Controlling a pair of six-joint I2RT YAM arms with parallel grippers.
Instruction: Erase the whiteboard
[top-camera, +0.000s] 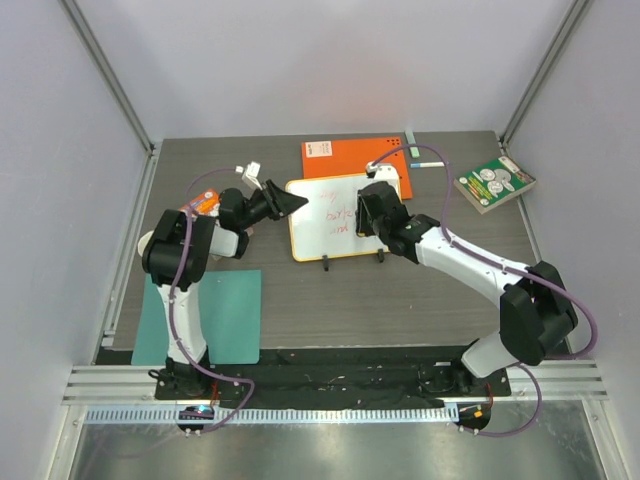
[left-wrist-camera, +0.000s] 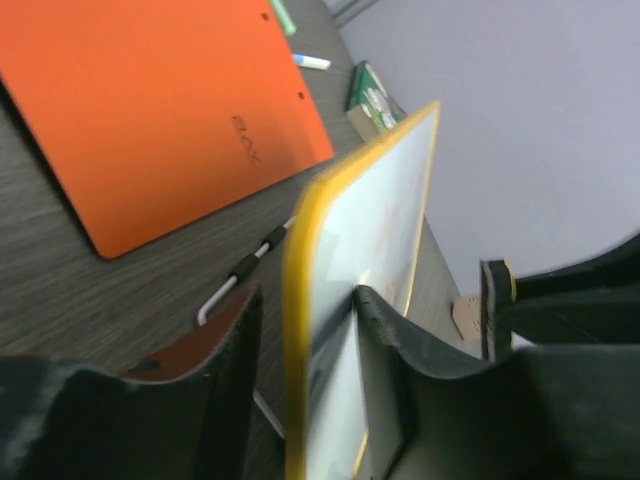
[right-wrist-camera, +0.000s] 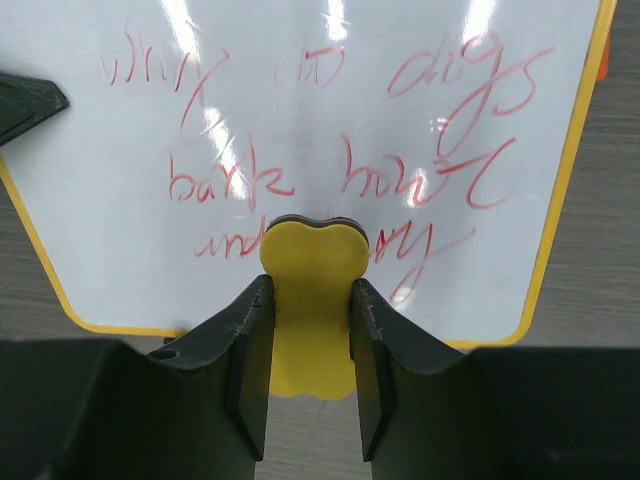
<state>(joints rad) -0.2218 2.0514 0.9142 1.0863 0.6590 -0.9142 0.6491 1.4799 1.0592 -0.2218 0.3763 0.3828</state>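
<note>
Seen from above, a teal mat (top-camera: 212, 315) lies on the table (top-camera: 400, 300) at 7 o'clock from the whiteboard (top-camera: 325, 215), beside the left arm's base. The left arm folds back on itself and points toward 3 o'clock. Its left gripper (top-camera: 298, 203) meets the board's left edge. The right arm reaches toward 10 o'clock, with the right gripper (top-camera: 365, 220) over the board's right half.

Only the right wrist view shows what that gripper (right-wrist-camera: 310, 300) holds. It is a yellow eraser (right-wrist-camera: 312, 250), pinched between nearly closed fingers against the whiteboard (right-wrist-camera: 330, 120), over the lowest line of red handwriting.

Only the left wrist view shows the whiteboard (left-wrist-camera: 380, 200) edge-on, its yellow rim sitting in the narrowing gap of the left gripper (left-wrist-camera: 300, 310).

At 12 o'clock lies an orange book (top-camera: 355, 155), and at 2 o'clock a marker (top-camera: 428, 163) and a green book (top-camera: 495, 183).
</note>
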